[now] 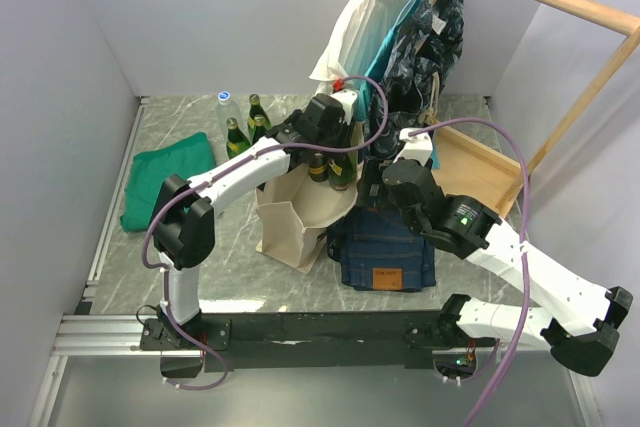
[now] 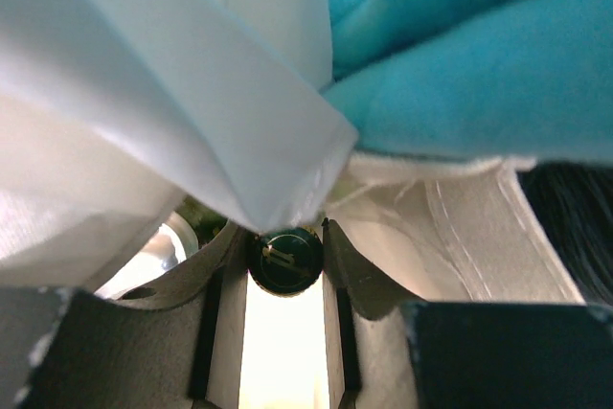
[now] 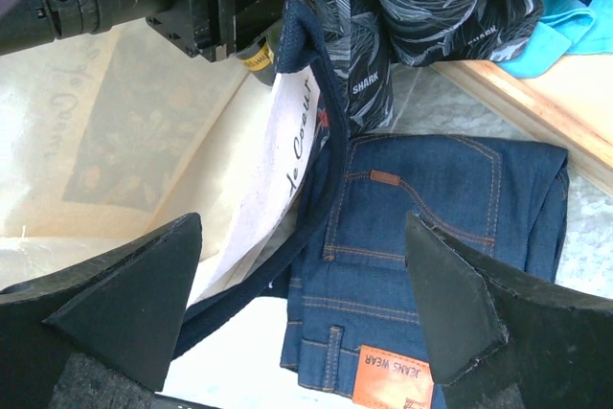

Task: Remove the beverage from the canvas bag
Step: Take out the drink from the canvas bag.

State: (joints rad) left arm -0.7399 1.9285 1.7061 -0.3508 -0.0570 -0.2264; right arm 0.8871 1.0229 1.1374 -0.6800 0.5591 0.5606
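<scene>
Jaws of your left gripper (image 2: pixel 284 237) are pinching shut on the top of the dark green glass bottle (image 2: pixel 285 261), seen end-on between them. Its long axis is running straight down from that grip into the mouth of the boxy cream canvas bag (image 1: pixel 290 227), so you are looking at a vertical pull. Your right gripper (image 3: pixel 302 284) is hanging wide open, holding nothing, beside the bag over the folded blue jeans (image 3: pixel 431 227).

1 fixed camera overlooks the grey marbled table (image 1: pixel 240 282) from above and behind the bases. 2 wrist cameras look close, the left onto a dark green bottle (image 2: pixel 285 259); all 3 probably share the boxy cream canvas bag (image 1: pixel 290 232).
</scene>
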